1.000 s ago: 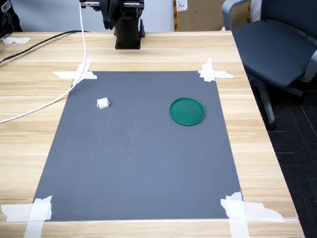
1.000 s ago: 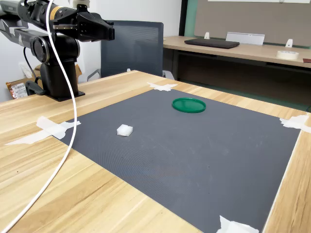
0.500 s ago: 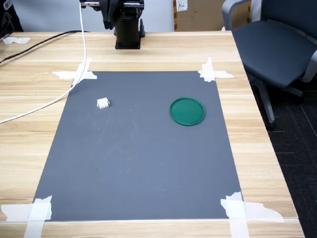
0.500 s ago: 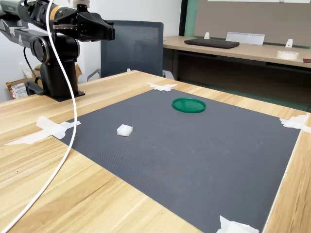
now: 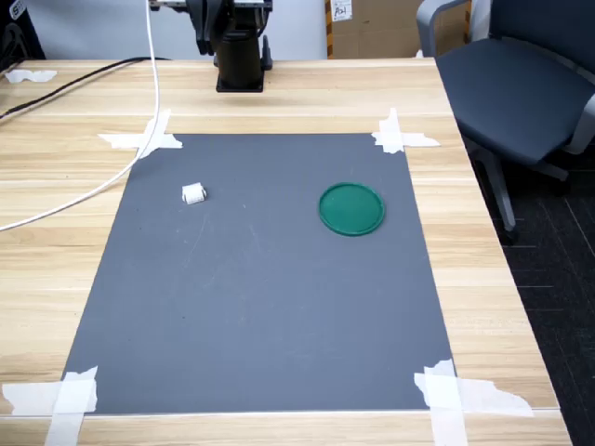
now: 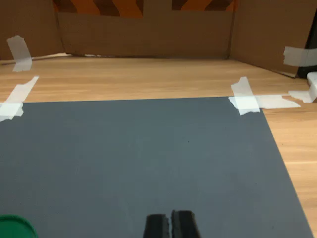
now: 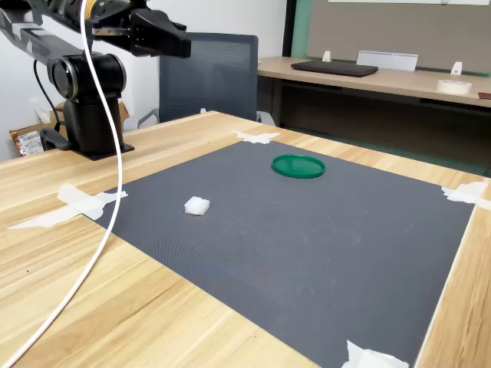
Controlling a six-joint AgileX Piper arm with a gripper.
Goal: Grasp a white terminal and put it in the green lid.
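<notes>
1. The jaws of the black gripper point(image 7: 182, 42) are pressed together on nothing, as the wrist view shows at its lower edge, where the two black fingertips point(image 6: 157, 225) meet.
2. Compared with a second ago, the gripper sits a little higher and further out from the arm's base in the second exterior view, so the reach is probably only starting.
3. The tiny white blocky plastic terminal point(image 5: 193, 193) lies untouched on the dark grey mat point(image 5: 260, 307), towards the first exterior view's left.
4. The flat round dark-green plastic lid point(image 5: 351, 208) lies well apart from it, towards the first exterior view's right, empty.
5. The mat between them is bare; a white cable point(image 5: 112, 177) runs close to the mat's corner near the terminal, and the wooden desk point(image 5: 56, 251) borders every taped edge.
</notes>
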